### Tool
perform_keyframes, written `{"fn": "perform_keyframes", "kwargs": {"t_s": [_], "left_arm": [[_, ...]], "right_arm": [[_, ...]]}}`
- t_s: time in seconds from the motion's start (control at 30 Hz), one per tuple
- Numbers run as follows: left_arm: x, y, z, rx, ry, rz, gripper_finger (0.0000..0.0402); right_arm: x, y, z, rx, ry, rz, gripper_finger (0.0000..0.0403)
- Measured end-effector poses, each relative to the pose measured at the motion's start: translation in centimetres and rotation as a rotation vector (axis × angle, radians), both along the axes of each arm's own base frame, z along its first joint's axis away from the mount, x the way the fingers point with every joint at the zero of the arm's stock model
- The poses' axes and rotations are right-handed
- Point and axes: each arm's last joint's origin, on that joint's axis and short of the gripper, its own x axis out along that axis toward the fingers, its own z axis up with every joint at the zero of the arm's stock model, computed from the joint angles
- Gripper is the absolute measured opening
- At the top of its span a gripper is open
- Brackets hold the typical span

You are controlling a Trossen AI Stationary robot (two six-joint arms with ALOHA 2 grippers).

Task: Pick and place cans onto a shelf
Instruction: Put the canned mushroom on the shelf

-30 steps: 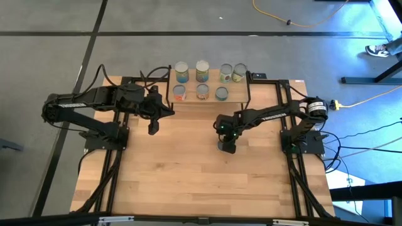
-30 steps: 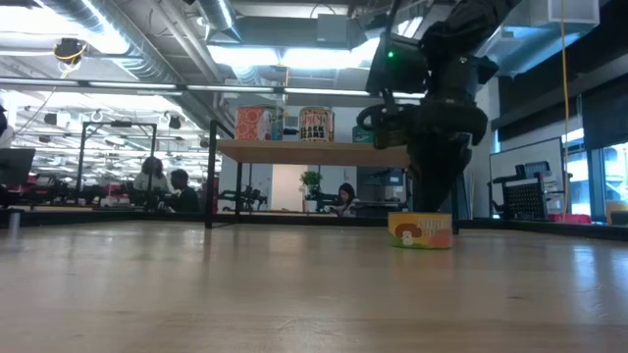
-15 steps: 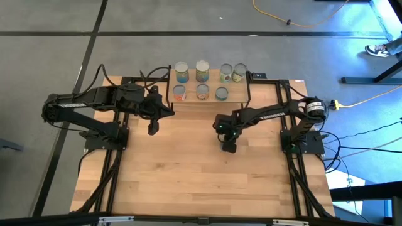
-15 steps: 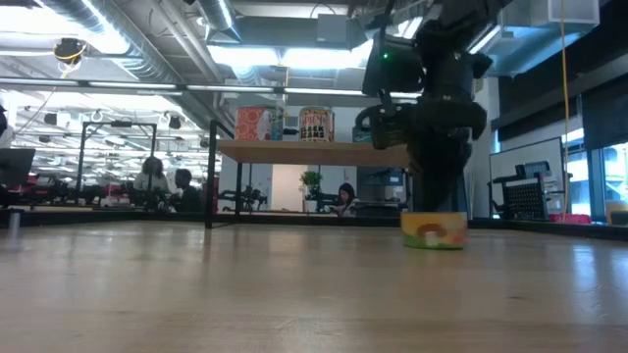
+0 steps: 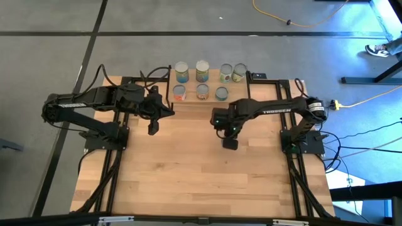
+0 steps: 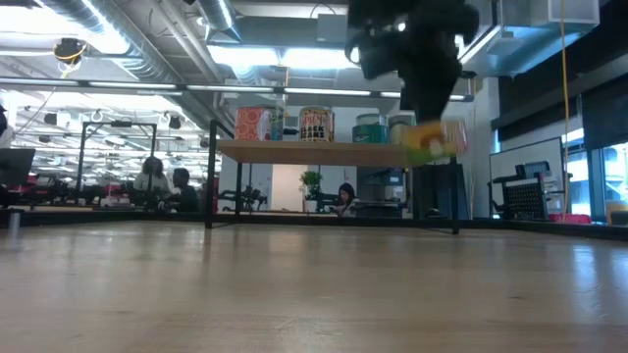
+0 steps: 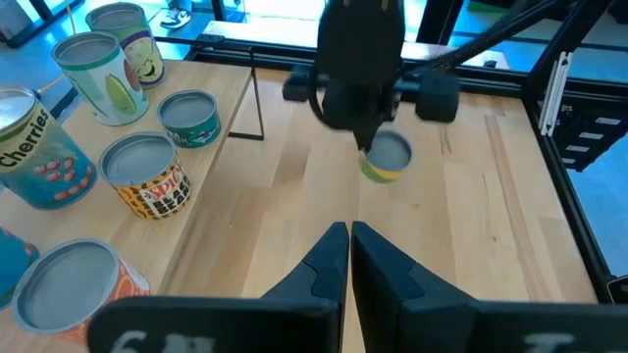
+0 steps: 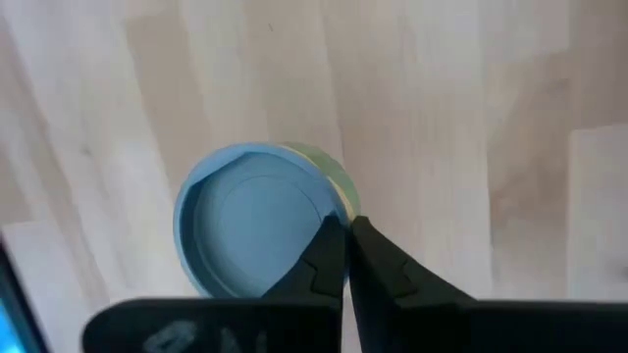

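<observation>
We see, from above, a wooden tabletop (image 5: 188,169) with the shelf (image 5: 210,85) at its far edge, seven cans standing on it in two rows; the eighth, a yellow-green can (image 6: 432,142), is off the tabletop, held in the air by the right gripper (image 5: 230,143); in the low view it hangs about level with the shelf's plank, nearer us than the shelf, with clear air beneath it; the right wrist view shows the two dark jaws drawn close together, pinching the rim of the can's light blue top (image 8: 257,230), so the can hangs beside and below the jaws rather than between them; its long axis appears slightly tipped from upright in the low view, though we cannot judge the angle; from the jaws, the shelf lies straight ahead toward the far edge of the tabletop, so we judge the coming move to be a carry away from us and a little toward the robot's right, where the plank shows bare wood beside the small blue-green can (image 5: 221,93); the left gripper (image 5: 153,127) waits near the shelf's left end, its jaws pressed together and holding nothing, as its own wrist view shows; the right arm is plainly the one placed for the job; because the grip is on the rim only, we think the can could swing or slip during the carry.
</observation>
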Motion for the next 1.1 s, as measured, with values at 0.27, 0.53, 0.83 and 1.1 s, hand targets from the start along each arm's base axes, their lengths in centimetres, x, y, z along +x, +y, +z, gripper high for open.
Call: {"fn": "perform_keyframes", "kwargs": {"t_s": [0.27,0.53,0.83,1.1], "left_arm": [[0.0,0.0,0.0,-0.005,0.0,-0.01,0.0011],[0.0,-0.1,0.0,-0.023,0.0,-0.044,0.0011],[0.0,-0.1,0.0,0.023,0.003,-0.068,0.0011],[0.0,-0.1,0.0,0.023,0.003,-0.068,0.0011]], "right_arm": [[0.1,0.0,5.3,0.001,-0.037,-0.007,0.0006],[-1.1,-0.1,10.0,-0.11,-0.036,-0.04,0.0006],[-2.5,-1.3,13.9,-0.181,-0.109,-0.121,0.0006],[-4.9,-4.7,15.8,-0.22,-0.165,-0.237,0.0006]]}}
